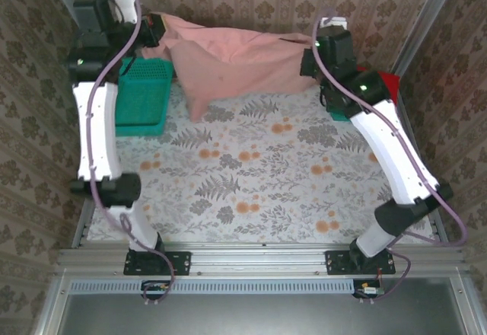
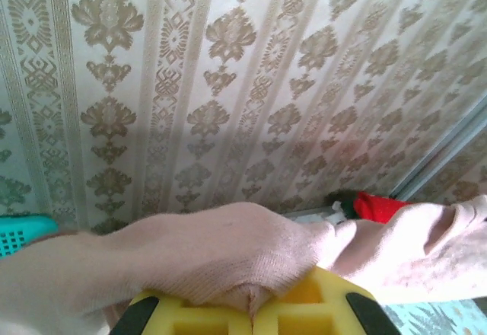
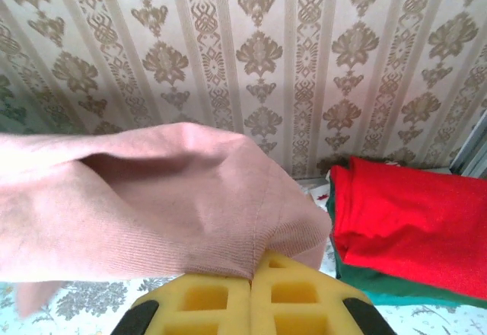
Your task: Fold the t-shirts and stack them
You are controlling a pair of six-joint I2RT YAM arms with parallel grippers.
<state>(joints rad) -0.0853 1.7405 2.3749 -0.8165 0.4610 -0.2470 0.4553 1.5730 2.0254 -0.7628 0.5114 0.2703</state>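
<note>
Nearest the arm bases, the flowered surface point(image 1: 251, 175) lies bare across its middle, so there is room to lay a garment down.

Further out, both arms reach toward the far edge. The left end effector point(image 2: 252, 314) is pinched closed on a bunched edge of the pink t-shirt point(image 1: 236, 61). The right end effector point(image 3: 251, 293) is clamped the same way on the opposite edge, with the cloth coming out from between its yellow pads. The shirt hangs stretched between the two, lifted off the surface along the far side. It sags in the middle, and a loose flap trails down toward the flower pattern.

To the far left, just beside the left arm, sits a teal basket point(image 1: 141, 99). What can be seen of its inside looks bare. At the far right corner, beyond the right arm, a red t-shirt point(image 3: 411, 221) lies folded on top of a dark green t-shirt point(image 3: 365, 282), the two making a neat pile against the patterned wall.

My judgement is that the task is well past halfway. Two shirts are folded and stacked, and only the pink one is left. It is unfolded and in the air, so it has yet to be spread flat, folded and set on the red one.
</note>
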